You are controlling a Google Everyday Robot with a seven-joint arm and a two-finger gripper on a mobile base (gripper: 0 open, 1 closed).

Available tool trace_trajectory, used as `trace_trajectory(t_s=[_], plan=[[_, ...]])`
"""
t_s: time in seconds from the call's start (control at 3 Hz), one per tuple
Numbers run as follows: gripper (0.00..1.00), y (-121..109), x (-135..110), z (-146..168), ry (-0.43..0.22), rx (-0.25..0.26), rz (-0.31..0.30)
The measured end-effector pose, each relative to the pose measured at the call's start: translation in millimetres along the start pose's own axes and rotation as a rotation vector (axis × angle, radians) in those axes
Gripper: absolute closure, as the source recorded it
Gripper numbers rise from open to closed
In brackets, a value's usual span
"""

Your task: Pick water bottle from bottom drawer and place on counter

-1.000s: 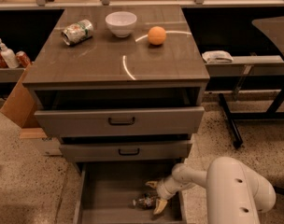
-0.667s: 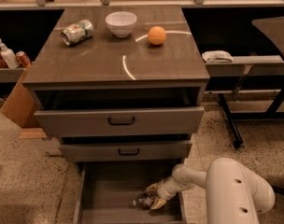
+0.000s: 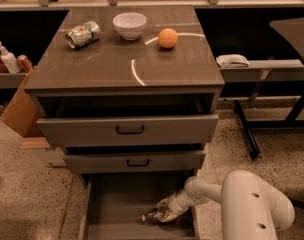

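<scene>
Hand [image 3: 165,214] and water bottle [image 3: 151,217] in bottom drawer [image 3: 117,199]

1. No text, brand or number can be read on the crushed can [image 3: 83,34] or on the water bottle [image 3: 151,217].
2. The gripper [image 3: 164,214] is seen low in the bottom drawer [image 3: 119,204], at the water bottle.

Speckled floor [image 3: 22,184] and metal-legged benches [image 3: 272,65] suggest a lab; claw [image 3: 164,215] sits in bottom drawer [image 3: 117,204].
</scene>
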State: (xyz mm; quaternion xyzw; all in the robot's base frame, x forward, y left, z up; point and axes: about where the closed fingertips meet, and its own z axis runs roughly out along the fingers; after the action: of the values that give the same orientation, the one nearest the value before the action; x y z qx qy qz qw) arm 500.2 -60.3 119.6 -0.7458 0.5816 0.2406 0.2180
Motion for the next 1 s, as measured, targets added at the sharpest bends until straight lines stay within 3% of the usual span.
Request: trace_trajectory(t_s=[0.33, 1.0], plan=[[1.0, 1, -9, -15, -0.02, 0.005, -0.018], [1.0, 0, -55, -142, -0.04, 0.092, -0.125]])
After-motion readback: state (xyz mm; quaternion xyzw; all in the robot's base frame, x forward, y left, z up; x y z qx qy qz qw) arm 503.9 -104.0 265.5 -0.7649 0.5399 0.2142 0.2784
